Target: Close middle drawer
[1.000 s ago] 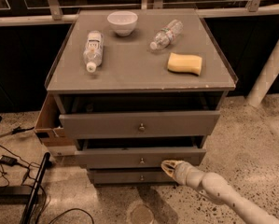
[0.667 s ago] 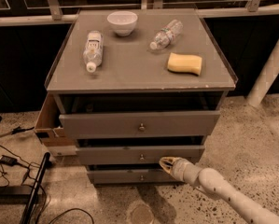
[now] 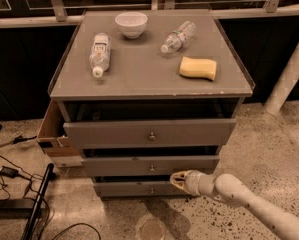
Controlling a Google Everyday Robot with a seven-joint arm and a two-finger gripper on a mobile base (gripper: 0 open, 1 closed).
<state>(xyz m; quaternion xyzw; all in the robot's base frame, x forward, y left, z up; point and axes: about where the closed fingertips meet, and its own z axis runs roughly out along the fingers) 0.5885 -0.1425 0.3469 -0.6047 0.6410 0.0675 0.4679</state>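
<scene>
I see the middle drawer (image 3: 119, 165) partly pulled out, its front nearer than the lowest drawer (image 3: 124, 188) but farther back than the top drawer (image 3: 109, 133), which is open too. My gripper (image 3: 178, 180) sits low on the right, just under the middle drawer's front edge, fingers drawn together on nothing; I can't tell whether it touches. The cabinet top (image 3: 139, 79) carries a white bowl (image 3: 131, 24), a left bottle (image 3: 100, 53), a right bottle (image 3: 178, 36) and a yellow sponge (image 3: 198, 68)

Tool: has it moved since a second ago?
Yes, slightly. The tool has edged left along the lower edge of the middle drawer, closer to the lowest drawer's knob.
</scene>
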